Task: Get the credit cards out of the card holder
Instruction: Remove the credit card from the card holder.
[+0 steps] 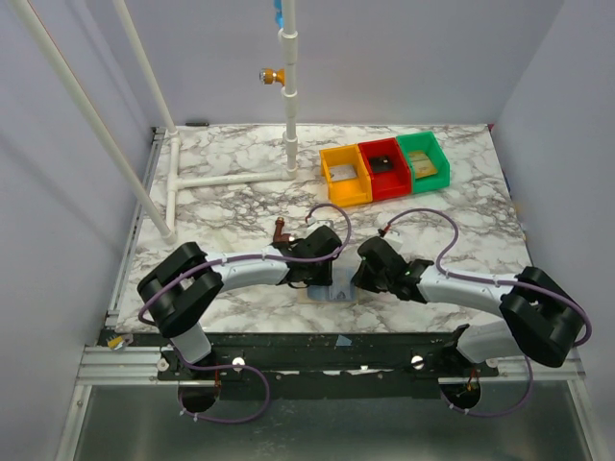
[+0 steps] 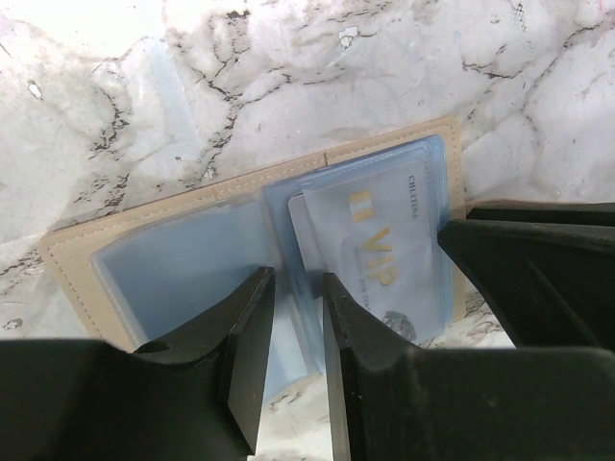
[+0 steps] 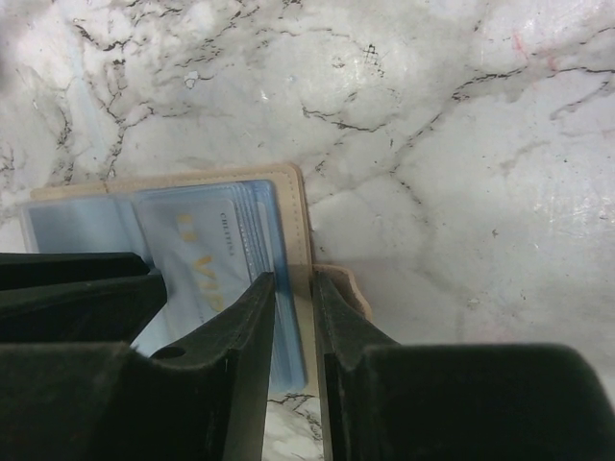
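The card holder (image 1: pixel 333 294) lies open and flat near the table's front edge, between the two grippers. It has a tan border (image 2: pixel 67 252) and clear blue sleeves. A pale blue credit card (image 2: pixel 377 240) with gold "VIP" lettering sits in the right-hand sleeve (image 3: pixel 204 252). My left gripper (image 2: pixel 296 280) is down on the holder's middle, its narrow jaws slightly open around a raised blue sleeve edge. My right gripper (image 3: pixel 294 280) is slightly open at the holder's right edge (image 3: pixel 296 206), with the tan border and sleeve ends between its fingers. Any other cards are hidden.
Yellow (image 1: pixel 346 176), red (image 1: pixel 384 169) and green (image 1: pixel 424 160) bins stand in a row at the back right, each with small items inside. A white pipe frame (image 1: pixel 231 180) with an upright post (image 1: pixel 290 115) occupies the back left. Both arms crowd the front centre.
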Available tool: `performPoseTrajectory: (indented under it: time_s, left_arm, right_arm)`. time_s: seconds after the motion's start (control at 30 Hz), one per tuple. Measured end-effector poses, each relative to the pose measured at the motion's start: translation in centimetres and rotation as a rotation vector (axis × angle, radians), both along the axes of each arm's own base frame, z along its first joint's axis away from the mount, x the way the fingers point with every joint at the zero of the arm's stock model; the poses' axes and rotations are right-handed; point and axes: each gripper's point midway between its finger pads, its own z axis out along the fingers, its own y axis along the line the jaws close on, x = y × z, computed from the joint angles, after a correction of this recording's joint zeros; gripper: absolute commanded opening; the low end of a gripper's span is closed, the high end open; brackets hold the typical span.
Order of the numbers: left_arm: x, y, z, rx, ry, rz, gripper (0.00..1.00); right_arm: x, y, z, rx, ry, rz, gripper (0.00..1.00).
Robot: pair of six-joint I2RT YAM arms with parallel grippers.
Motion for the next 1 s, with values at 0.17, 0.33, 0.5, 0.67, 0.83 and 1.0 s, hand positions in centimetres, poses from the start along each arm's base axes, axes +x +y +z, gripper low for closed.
performPoseTrajectory:
  time_s: [0.17, 0.33, 0.5, 0.67, 0.83, 1.0]
  left_arm:
    - [0.0, 0.0, 0.0, -0.013, 0.005, 0.001, 0.29]
    - [-0.1, 0.4, 0.0, -0.048, 0.017, 0.012, 0.29]
    - [-0.1, 0.7, 0.1, -0.076, 0.027, 0.017, 0.29]
    - [-0.4, 0.8, 0.1, -0.106, 0.036, 0.022, 0.29]
    - [-0.8, 1.3, 0.2, -0.129, 0.054, 0.031, 0.27]
    - [-0.8, 1.8, 0.1, -0.136, 0.065, 0.046, 0.26]
  right_arm:
    - [0.0, 0.1, 0.0, -0.004, -0.001, 0.007, 0.27]
    - [-0.3, 0.0, 0.3, -0.004, 0.0, 0.027, 0.27]
    - [-0.6, 0.0, 0.8, -0.013, -0.005, 0.053, 0.24]
    - [-0.9, 1.0, 1.5, -0.02, -0.011, 0.095, 0.2]
    - [-1.0, 2.6, 2.2, -0.024, -0.022, 0.136, 0.18]
    - [-0.5, 3.0, 1.8, -0.064, -0.014, 0.133, 0.17]
